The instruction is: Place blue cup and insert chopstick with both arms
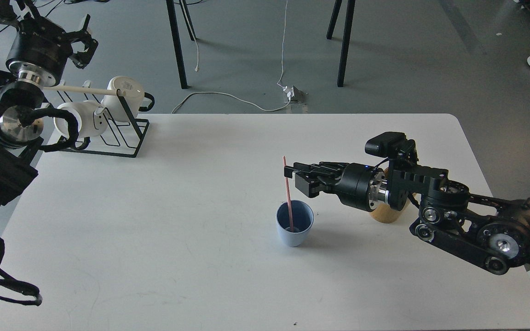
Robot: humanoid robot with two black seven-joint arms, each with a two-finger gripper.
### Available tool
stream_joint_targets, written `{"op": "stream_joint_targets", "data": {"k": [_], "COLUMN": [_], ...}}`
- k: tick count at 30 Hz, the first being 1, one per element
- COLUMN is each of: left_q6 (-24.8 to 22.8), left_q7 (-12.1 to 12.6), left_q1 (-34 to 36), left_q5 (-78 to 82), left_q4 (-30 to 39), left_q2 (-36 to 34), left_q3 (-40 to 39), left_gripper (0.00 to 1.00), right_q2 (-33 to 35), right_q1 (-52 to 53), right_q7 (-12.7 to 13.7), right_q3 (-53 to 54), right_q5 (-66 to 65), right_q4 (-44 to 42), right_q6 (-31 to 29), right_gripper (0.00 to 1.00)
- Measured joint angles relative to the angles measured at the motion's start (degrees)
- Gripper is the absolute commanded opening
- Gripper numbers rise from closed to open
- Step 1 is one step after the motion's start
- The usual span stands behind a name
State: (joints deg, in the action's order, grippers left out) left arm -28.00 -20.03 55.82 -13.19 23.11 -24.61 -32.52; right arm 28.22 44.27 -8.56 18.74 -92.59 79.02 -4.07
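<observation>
The blue cup stands upright on the white table, right of centre. The pink chopstick stands in it, lower end on the cup's bottom, top leaning slightly left. My right gripper comes in from the right and sits just right of the stick's upper part, above the cup. Its jaws look apart and the stick seems free of them. My left gripper is raised at the far left beyond the table's back corner, open and empty.
A tan bamboo cylinder stands right of the cup, mostly hidden behind my right arm. A black wire mug rack with a pale wooden rod and two white mugs stands at the back left corner.
</observation>
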Motion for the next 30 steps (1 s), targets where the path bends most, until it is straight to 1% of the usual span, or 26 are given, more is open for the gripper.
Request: {"op": "stream_joint_targets", "data": {"k": [1,2,3,5,8,11,17,19,22,25,27,30], "left_q6": [0.0,0.0,0.0,0.0,0.0,0.0,0.0,0.0,0.0,0.0,0.0,0.0], "left_q7": [0.0,0.0,0.0,0.0,-0.1,-0.1,-0.4,-0.6,-0.7,-0.7,-0.6,-0.4], "left_q1": [0.0,0.0,0.0,0.0,0.1,0.2,0.3,0.5,0.6,0.7,0.7,1.0], "left_q5": [0.0,0.0,0.0,0.0,0.0,-0.1,-0.5,-0.5,-0.5,-0.4,-0.4,-0.4], "left_q4": [0.0,0.0,0.0,0.0,0.0,0.0,0.0,0.0,0.0,0.0,0.0,0.0], "left_q2": [0.0,0.0,0.0,0.0,-0.2,-0.4,0.1,0.2,0.3,0.5,1.0,1.8], "left_q3": [0.0,0.0,-0.1,-0.1,-0.1,-0.2,-1.3,-1.8,-2.0,-2.1,-2.1,-2.1], "left_gripper": [0.99,0.99,0.99,0.99,0.99,0.99,0.99,0.99,0.99,0.99,0.99,0.99], "right_q2": [0.1,0.3,0.5,1.0,1.4,1.5,2.2,2.3,2.2,2.2,2.3,2.2], "right_q1": [0.0,0.0,0.1,0.6,0.8,0.8,1.8,2.3,2.5,2.5,2.6,2.9], "right_q7": [-0.1,-0.2,-0.4,-0.6,-0.6,-0.5,-0.8,-1.8,-4.0,-4.6,-4.6,-4.2], "right_q3": [0.2,0.6,1.4,5.0,14.1,22.1,31.2,33.5,37.1,38.4,38.6,39.2], "right_q5": [0.1,0.2,0.5,0.8,1.6,6.4,25.2,30.4,40.7,53.3,61.1,71.3], "right_q4": [0.1,0.2,0.4,0.6,-0.1,-2.5,-10.9,-13.5,-17.7,-20.3,-22.2,-27.7], "right_q6": [0.0,0.1,0.3,0.7,0.4,0.0,-0.1,-0.1,-0.1,-0.7,-2.9,-8.7], "right_gripper": [0.76,0.97,1.00,1.00,1.00,1.00,1.00,1.00,1.00,1.00,1.00,1.00]}}
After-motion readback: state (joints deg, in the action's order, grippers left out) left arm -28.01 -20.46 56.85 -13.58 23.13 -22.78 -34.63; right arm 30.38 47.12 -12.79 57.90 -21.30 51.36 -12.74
